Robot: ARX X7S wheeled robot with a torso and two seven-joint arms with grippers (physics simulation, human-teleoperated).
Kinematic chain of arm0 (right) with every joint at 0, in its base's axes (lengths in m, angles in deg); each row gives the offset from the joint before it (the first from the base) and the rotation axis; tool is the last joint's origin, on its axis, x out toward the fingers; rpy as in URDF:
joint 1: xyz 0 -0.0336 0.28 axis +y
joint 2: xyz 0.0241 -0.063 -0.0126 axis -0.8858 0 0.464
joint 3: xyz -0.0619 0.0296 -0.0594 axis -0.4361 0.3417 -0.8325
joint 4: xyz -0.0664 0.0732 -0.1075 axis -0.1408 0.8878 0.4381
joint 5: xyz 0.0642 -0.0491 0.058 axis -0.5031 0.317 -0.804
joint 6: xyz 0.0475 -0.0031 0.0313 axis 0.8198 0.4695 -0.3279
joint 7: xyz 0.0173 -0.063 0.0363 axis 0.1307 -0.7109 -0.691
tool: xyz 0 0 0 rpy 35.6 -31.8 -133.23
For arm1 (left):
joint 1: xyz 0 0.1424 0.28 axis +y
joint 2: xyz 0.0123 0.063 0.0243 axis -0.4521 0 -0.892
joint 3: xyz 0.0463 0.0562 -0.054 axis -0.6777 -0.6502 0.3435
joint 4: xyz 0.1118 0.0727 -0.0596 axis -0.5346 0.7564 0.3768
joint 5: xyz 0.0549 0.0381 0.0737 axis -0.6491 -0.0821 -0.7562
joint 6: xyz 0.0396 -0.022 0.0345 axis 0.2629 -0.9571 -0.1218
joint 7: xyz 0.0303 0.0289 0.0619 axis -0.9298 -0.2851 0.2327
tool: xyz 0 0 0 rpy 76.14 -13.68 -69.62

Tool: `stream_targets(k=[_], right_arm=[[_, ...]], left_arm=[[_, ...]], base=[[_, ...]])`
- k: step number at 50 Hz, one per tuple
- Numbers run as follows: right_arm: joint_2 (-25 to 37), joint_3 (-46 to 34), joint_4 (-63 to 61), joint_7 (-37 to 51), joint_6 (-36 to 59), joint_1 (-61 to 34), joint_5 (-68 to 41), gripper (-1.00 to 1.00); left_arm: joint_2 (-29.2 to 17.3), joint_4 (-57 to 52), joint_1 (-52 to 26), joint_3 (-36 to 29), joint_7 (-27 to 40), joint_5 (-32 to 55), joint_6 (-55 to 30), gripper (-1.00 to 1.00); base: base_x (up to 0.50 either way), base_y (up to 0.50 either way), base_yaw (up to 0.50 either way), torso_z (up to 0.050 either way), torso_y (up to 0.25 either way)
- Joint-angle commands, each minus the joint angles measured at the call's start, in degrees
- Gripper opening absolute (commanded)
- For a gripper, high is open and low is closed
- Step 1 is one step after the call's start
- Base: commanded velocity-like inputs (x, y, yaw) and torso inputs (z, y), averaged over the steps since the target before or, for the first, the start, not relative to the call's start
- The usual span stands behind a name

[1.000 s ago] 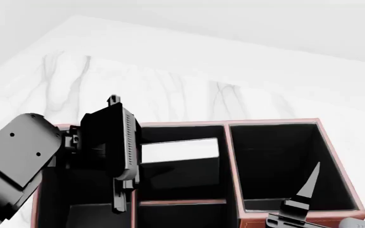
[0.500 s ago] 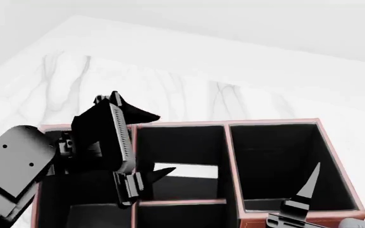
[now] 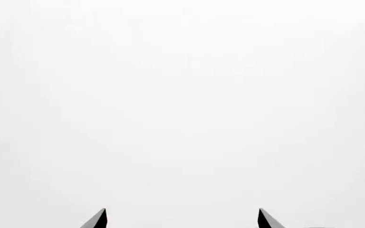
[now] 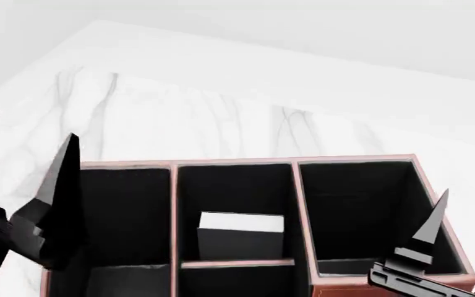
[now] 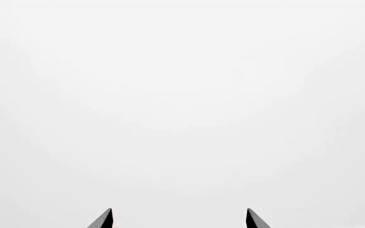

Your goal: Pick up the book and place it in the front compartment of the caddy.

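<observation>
Change since earlier frames: book (image 4: 240, 236) is out of the left gripper's grasp and lies inside the caddy (image 4: 303, 204); left gripper (image 4: 27, 154) has withdrawn to the left of the caddy and points up; right gripper has shifted slightly.
Book: rests in the middle cell at the head view's centre, white page-edge strip up, leaning against or just behind the low pink-rimmed partition (image 4: 235, 263); no finger touches it.
Front compartment: whether the occupied cell is the one the task names cannot be confirmed; the cell nearer the camera is cut off by the frame edge.
Left gripper: fingers spread wide, empty.
Right gripper (image 4: 435, 216): only one finger shows in the head view, over the caddy's right cell; the right wrist view shows both tips (image 5: 105, 219) well apart with nothing between them.
Table (image 4: 180, 117): white marble, bare behind the caddy.
Risk: book may tip flat if it stands unsupported; a returning arm could clip a pink rim and shift the caddy.
</observation>
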Motion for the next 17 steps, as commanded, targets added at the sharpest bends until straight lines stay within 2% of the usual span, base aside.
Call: stream_targets(k=[1, 8, 17], right_arm=[[-1.5, 1.7, -3.0, 0.9, -5.0, 1.3, 0.1, 1.0], [-2.2, 3.1, -4.6, 1.2, -8.5, 2.5, -0.8, 1.0], [-2.6, 3.6, -5.3, 1.5, -10.1, 2.8, -1.4, 1.0]], left_arm=[[2.7, -13.7, 16.3, 14.3, 14.4, 3.1, 11.1, 1.0], [4.0, -15.9, 20.3, 18.0, 15.5, 0.4, 16.0, 1.0], [5.3, -15.3, 20.3, 19.1, 16.5, -0.2, 17.5, 1.0]], base=[[0.0, 0.0, 0.0, 0.0, 0.0], [0.0, 0.0, 0.0, 0.0, 0.0], [0.0, 0.0, 0.0, 0.0, 0.0]])
